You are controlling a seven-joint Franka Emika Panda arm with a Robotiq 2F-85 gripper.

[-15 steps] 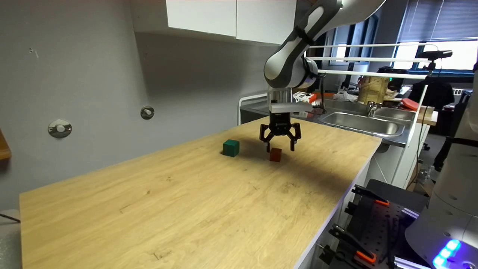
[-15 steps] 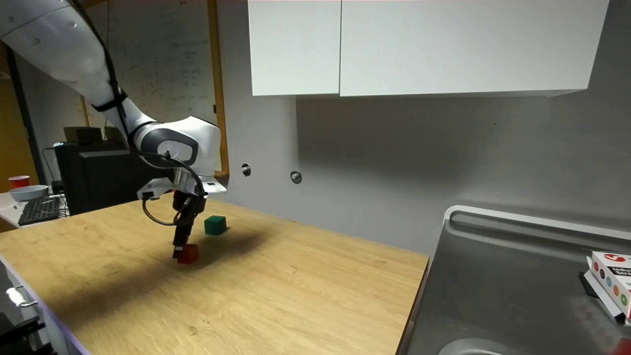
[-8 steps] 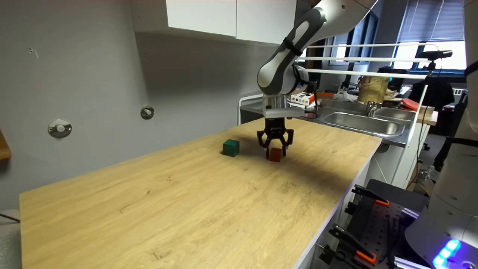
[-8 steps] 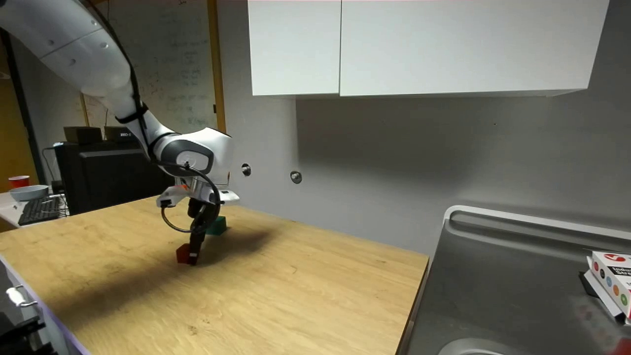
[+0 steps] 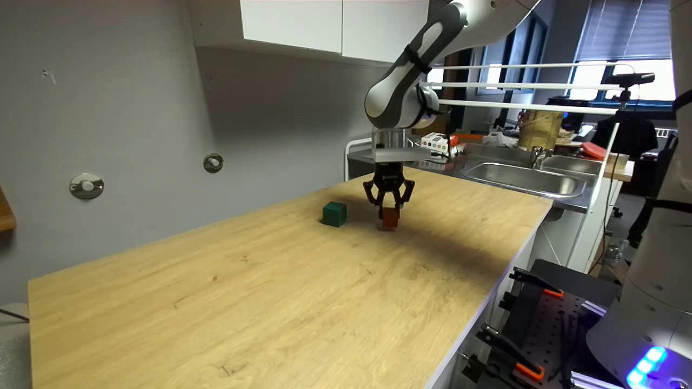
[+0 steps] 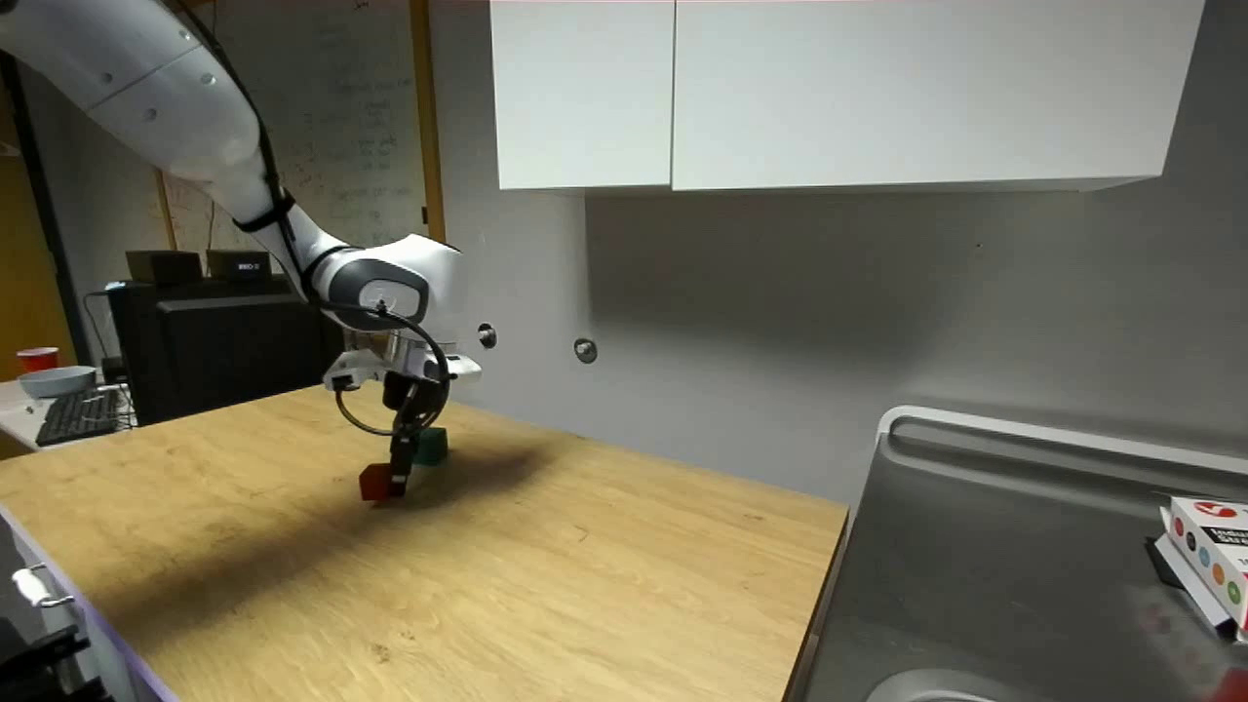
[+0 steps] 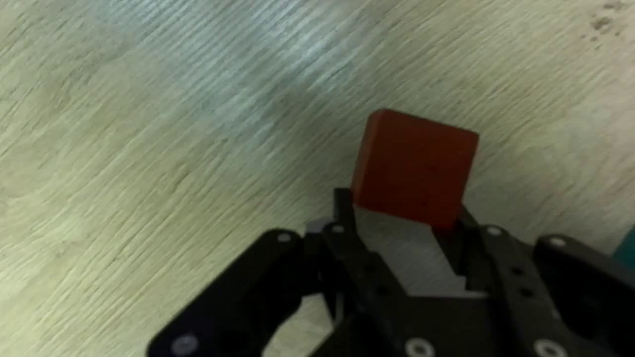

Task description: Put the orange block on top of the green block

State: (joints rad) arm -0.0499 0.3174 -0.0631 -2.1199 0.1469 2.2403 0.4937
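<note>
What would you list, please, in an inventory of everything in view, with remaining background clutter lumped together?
Wooden tabletop: 1, tan, against the grey wall
Green cube block: 1, dark green, on the tabletop
Orange cube block: 1, reddish-orange, in the black two-fingered claw
Round metal fittings: 2, silver, on the wall
Cabinet doors: 2, white, high on the wall
Metal sink basins: 2, silver, past the tabletop's end
Printed box: 1, mostly white, on the dark counter
Round bowl: 1, pale grey, beyond the tabletop
Round cup: 1, red, by the bowl
Flat keyboard: 1, black, near the bowl
Background clutter: uncounted, mixed colours, around the room
Robot arm: 1, white and grey, over the tabletop
Claw: 1, black, below the arm
</note>
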